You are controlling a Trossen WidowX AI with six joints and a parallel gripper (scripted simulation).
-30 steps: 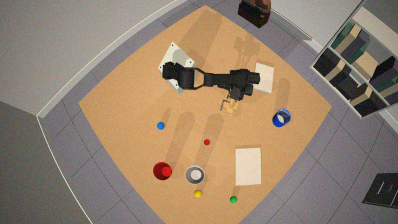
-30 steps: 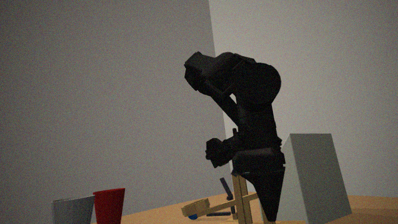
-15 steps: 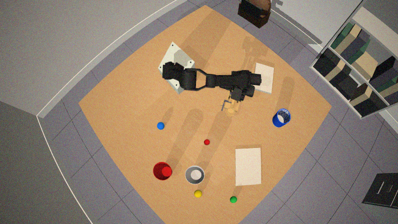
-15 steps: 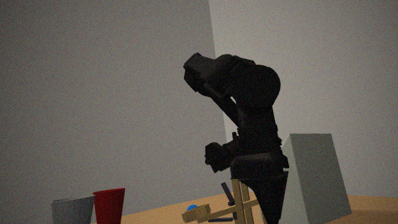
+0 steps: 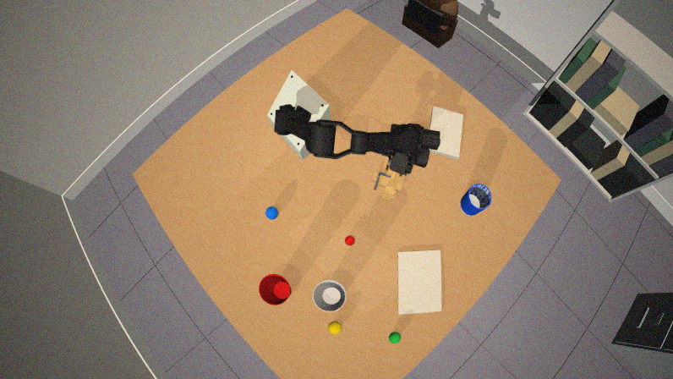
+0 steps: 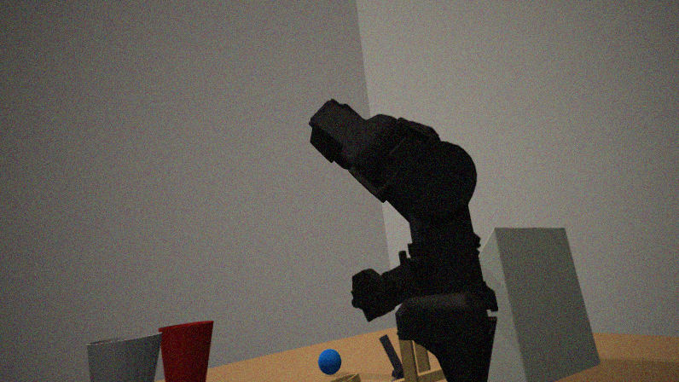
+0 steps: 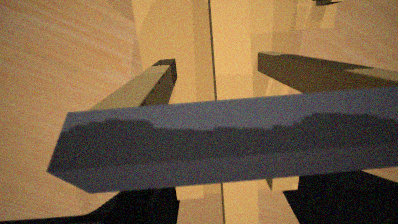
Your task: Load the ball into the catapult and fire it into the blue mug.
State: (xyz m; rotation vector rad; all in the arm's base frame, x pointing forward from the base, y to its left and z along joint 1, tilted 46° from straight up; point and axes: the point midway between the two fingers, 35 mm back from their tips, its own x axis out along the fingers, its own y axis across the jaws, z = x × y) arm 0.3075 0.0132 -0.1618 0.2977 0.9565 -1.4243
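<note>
Black arm reaching over the wooden catapult (image 5: 391,184) on the tan worktop (image 5: 197,188), end effector (image 5: 400,164) clamped on the catapult frame, blue mug (image 5: 475,199) near the catapult, red ball (image 5: 349,240) lying apart from the catapult.

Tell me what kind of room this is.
Probably an indoor lab or workroom: an arm on a tan table, grey tiled floor, and a bookshelf by the wall.
</note>
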